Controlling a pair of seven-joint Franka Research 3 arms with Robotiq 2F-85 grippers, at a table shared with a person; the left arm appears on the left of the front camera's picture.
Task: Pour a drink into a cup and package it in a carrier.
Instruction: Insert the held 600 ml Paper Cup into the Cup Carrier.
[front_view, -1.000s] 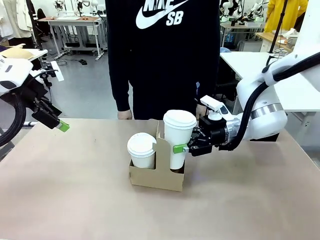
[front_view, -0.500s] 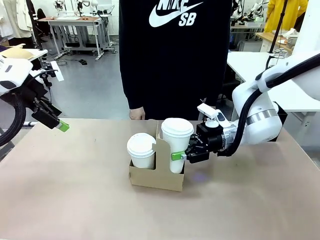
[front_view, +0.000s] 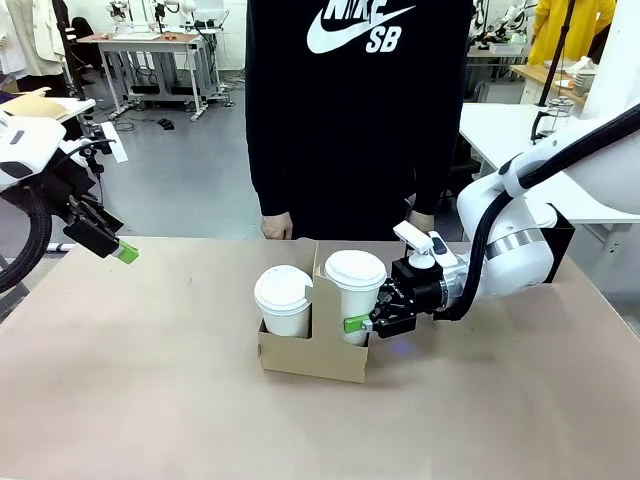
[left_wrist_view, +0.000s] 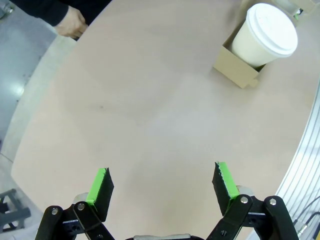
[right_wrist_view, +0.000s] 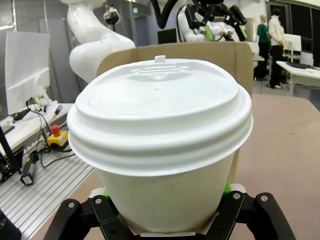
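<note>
Now that the right gripper (front_view: 362, 322) — clamped on the cup (front_view: 352, 296) — has lowered it deep into the carrier (front_view: 313, 353) beside the second lidded cup (front_view: 284, 300), packaging looks nearly done — the left gripper (left_wrist_view: 162, 186) hangs spread apart, well away.

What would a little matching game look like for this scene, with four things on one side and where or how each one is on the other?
Things:
1. right gripper
2. left gripper
3. carrier
4. person's hand

States:
A. resting at the table's far edge
B. open, above bare table
C. shut on the right-hand cup
D. holding two lidded white cups

Pairs: 1-C, 2-B, 3-D, 4-A
</note>
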